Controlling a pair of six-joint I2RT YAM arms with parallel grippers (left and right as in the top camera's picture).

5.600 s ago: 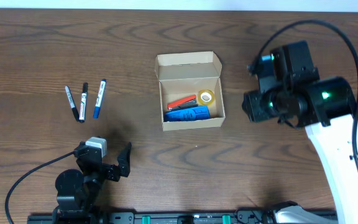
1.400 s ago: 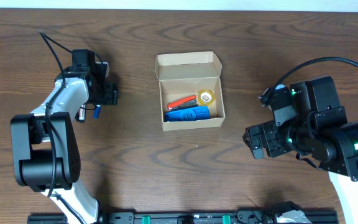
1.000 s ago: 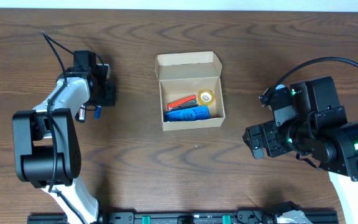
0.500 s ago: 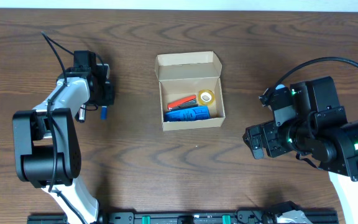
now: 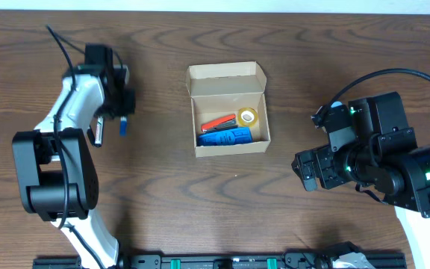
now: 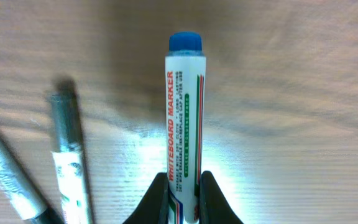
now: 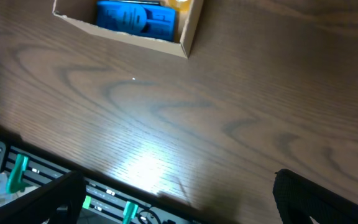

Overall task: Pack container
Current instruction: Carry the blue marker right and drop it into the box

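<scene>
From overhead, a dark wooden table [image 5: 222, 217] holds an open cardboard box [image 5: 230, 148] at its middle. The box's long side runs left to right. Its opening faces up, and its flap lid stands back on the far side. Inside lie a red item [image 5: 216, 121], a roll of yellow tape [image 5: 248, 116] and a blue pack [image 5: 226, 137].

Well to the left of the box, the left gripper [image 5: 123, 113] is clamped on a blue marker [image 5: 123, 127]. The marker's length runs near to far. Just left of it, a second marker [image 5: 95, 134] shows partly from under the arm. The right gripper [image 5: 304, 172] hangs over bare table to the right of the box, apart from it. This view does not show how its jaws stand.

The left wrist camera looks along the blue marker. Both fingertips [image 6: 160, 199] press its white barrel from either side, and the blue end plug points away from the camera. Red print reading "WHITEBOARD MARKER" runs along the barrel, which cannot be read from overhead. I cannot tell whether the marker touches the table. To its left the second marker lies beside a third marker [image 6: 5, 168], which is cut off by the picture's edge and mostly hidden from overhead.

The right wrist camera shows the jaws wide apart, one dark finger at each lower corner, with nothing between them. The box's near wall and the blue pack sit at the top left. A rail with green clips [image 7: 17, 174] runs along the table's near edge.
</scene>
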